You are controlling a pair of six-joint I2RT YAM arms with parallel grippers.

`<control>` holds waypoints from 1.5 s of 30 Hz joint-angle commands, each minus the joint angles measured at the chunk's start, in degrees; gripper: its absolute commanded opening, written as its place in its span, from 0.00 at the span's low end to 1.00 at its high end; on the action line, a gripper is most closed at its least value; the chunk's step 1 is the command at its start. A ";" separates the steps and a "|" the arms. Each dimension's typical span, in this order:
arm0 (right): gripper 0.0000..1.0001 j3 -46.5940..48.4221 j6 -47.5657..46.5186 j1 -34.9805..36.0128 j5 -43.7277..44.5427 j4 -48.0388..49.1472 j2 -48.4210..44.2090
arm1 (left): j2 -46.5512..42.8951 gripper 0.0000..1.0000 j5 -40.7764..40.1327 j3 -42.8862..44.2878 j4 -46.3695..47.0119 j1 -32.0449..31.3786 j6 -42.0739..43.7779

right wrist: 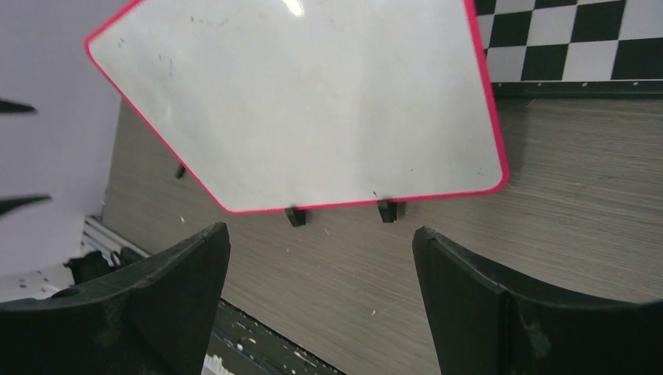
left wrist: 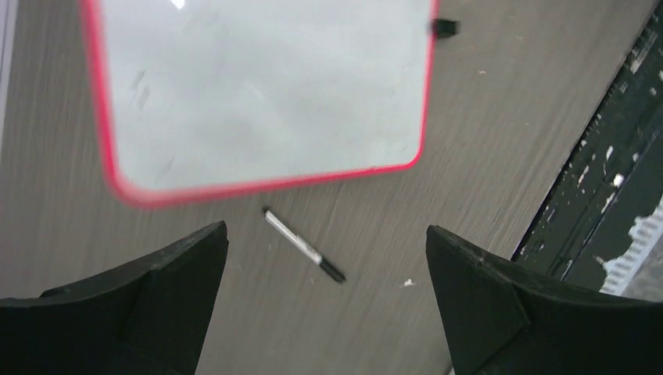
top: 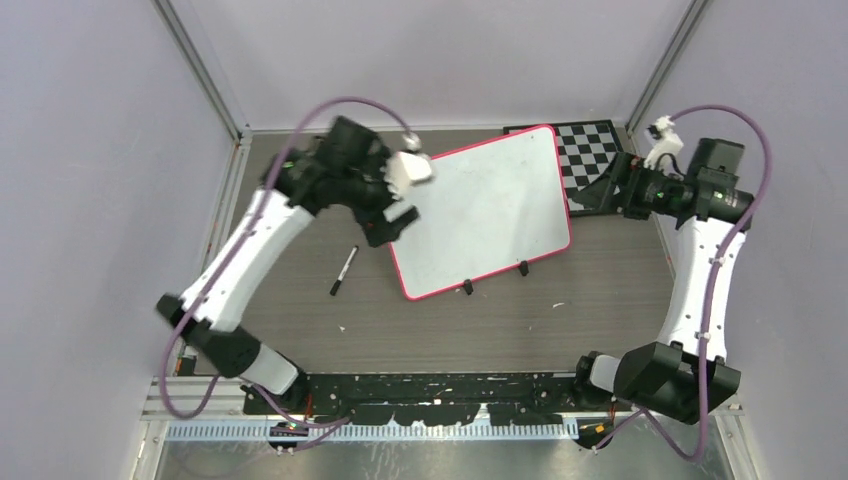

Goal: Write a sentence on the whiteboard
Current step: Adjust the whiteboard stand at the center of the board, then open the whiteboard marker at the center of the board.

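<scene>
At the left edge of the tabletop (top: 450, 330) the left arm (top: 240, 260) rises from its base at the near edge and reaches toward the far side. Its left gripper (left wrist: 326, 234) hangs above the wood just beside the whiteboard's left edge. The two black fingers (left wrist: 168, 289) are spread wide and released, with nothing between them. Below it, left of centre, a black-and-silver marker (top: 344, 271) lies flat on the wood, capped, close to the board's near left corner but not touching it. The whiteboard (top: 485, 205) sits right of centre toward the far edge, turned at an angle. Its pink-red rim is visible most of the way round, and two small black clips (top: 467, 287) sit on its near edge. Its white face shows only faint grey smudges and specks, too dim to read as words. Its far right corner overlaps the black-and-white checkerboard (top: 592, 148), which lies in the far right corner of the tabletop. The board is propped up. Further right, the right gripper (right wrist: 320, 234) hovers by the board's right edge, near the checkerboard. It is open wide and holds nothing, and its wrist view looks across the board to the two clips. The right arm (top: 700, 280) runs back along the right edge to its base at the near right corner.
</scene>
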 commanded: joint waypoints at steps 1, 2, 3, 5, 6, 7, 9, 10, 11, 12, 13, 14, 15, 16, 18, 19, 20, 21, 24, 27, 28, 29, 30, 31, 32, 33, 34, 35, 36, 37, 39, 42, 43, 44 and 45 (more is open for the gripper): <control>0.91 3.19 -4.89 8.93 11.34 -3.29 0.77 | -12.44 1.00 6.83 -9.11 6.47 14.55 -13.88; 0.91 3.41 -5.44 11.12 12.83 -3.77 0.96 | -15.72 1.00 7.52 -11.66 7.49 19.31 -14.96; 0.91 3.51 -5.90 13.27 14.43 -4.32 1.09 | -17.71 1.00 7.65 -15.30 8.63 23.60 -16.52; 0.91 2.77 -6.73 17.63 17.53 -4.61 1.29 | -19.68 1.00 7.72 -19.50 8.60 31.50 -15.25; 0.91 2.06 -6.85 19.57 18.93 -4.31 1.23 | -19.82 1.00 7.47 -21.76 8.48 34.85 -14.54; 0.91 1.06 -6.90 21.23 20.30 -3.82 1.18 | -19.85 1.00 7.47 -24.14 8.70 37.89 -14.20; 0.91 -0.84 -6.71 23.47 21.53 -2.62 1.20 | -19.30 0.98 6.17 -29.13 11.07 41.73 -14.70; 0.91 -1.46 -6.53 24.32 21.96 -2.08 1.27 | -18.85 0.95 4.97 -31.46 13.29 42.63 -15.48; 0.91 -1.85 -6.29 24.89 22.18 -1.68 1.47 | -18.32 0.91 4.21 -33.73 15.12 42.99 -16.71; 0.91 -2.02 -6.20 25.33 22.29 -1.46 1.58 | -17.90 0.87 4.04 -35.87 16.88 43.04 -17.93; 0.91 -2.03 -6.13 25.46 22.30 -1.36 1.71 | -17.47 0.83 4.83 -37.88 18.67 43.05 -19.37; 0.91 -1.97 -6.12 25.57 22.27 -1.20 1.70 | -16.91 0.80 5.30 -39.66 20.57 43.05 -21.16; 0.91 -1.88 -6.23 25.60 22.24 -1.14 1.74 | -16.34 0.78 5.81 -41.39 22.57 43.05 -22.84; 0.91 -1.86 -6.47 25.60 22.20 -1.17 1.68 | -15.65 0.77 5.78 -42.81 24.44 42.89 -23.87; 0.91 -1.88 -6.87 25.60 22.38 -1.13 1.58 | -14.43 0.75 3.88 -45.20 27.68 41.43 -25.46; 0.91 -1.94 -7.10 25.58 22.62 -1.13 1.57 | -13.75 0.75 2.80 -46.09 29.07 40.63 -25.95; 0.91 -2.05 -7.31 25.60 22.81 -1.13 1.57 | -13.07 0.74 0.64 -47.20 30.98 39.48 -26.98; 0.91 -2.24 -7.41 25.58 23.07 -0.94 1.53 | -12.52 0.71 -3.46 -48.71 33.15 38.01 -29.31; 0.91 -3.15 -7.50 25.57 22.94 -0.32 1.61 | -11.59 0.69 -6.31 -52.39 38.09 35.67 -30.97; 0.91 -3.62 -7.73 25.52 22.83 -0.14 1.74 | -11.67 0.66 -8.37 -56.37 43.76 34.15 -33.50; 0.91 -3.76 -7.85 25.58 22.92 -0.13 1.77 | -11.28 0.64 -8.81 -57.20 44.70 33.75 -33.92; 0.91 -3.72 -7.94 25.60 23.03 -0.08 1.81 | -10.83 0.61 -9.01 -57.74 45.29 33.44 -34.40; 0.91 -3.74 -8.10 25.59 23.03 -0.10 1.83 | -10.11 0.57 -9.02 -58.13 45.56 33.20 -34.79; 0.90 -3.79 -8.26 25.57 23.12 -0.09 1.87 | -9.34 0.52 -8.99 -58.41 45.75 33.00 -35.11; 0.91 -3.64 -8.31 25.59 23.07 -0.08 1.95 | -8.43 0.48 -9.03 -58.75 46.16 32.75 -35.35; 0.91 -3.52 -8.32 25.55 23.06 -0.15 2.07 | -7.38 0.47 -8.96 -59.28 46.87 32.41 -35.57; 0.90 -3.41 -8.27 25.58 22.80 -0.02 2.26 | -6.31 0.45 -8.88 -59.31 47.74 32.33 -35.66; 0.90 -3.23 -8.17 25.57 22.61 0.01 2.47 | -5.03 0.45 -8.73 -58.48 46.77 32.26 -35.51; 0.91 -3.06 -8.06 25.60 22.31 -0.03 2.75 | -3.83 0.44 -8.42 -57.93 46.75 32.24 -35.64; 0.91 -2.86 -8.05 25.58 22.10 0.07 2.92 | -2.16 0.44 -8.18 -57.29 46.89 32.13 -35.78; 0.91 -2.71 -8.05 25.58 22.21 0.10 3.02 | 0.03 0.44 -8.38 -56.39 46.21 31.81 -35.87; 0.91 -2.59 -8.50 25.59 23.03 0.12 3.00 | 2.09 0.40 -8.71 -56.10 46.67 31.71 -35.90; 0.91 -2.64 -8.71 25.53 23.18 0.03 2.98 | 2.84 0.38 -8.99 -56.14 47.05 31.71 -35.82; 0.91 -2.63 -8.77 25.59 23.39 0.00 2.88 | 3.67 0.35 -9.48 -55.95 47.03 31.71 -35.72; 0.91 -2.53 -8.81 25.57 23.50 0.01 2.89 | 4.76 0.31 -10.19 -55.38 46.54 31.77 -35.67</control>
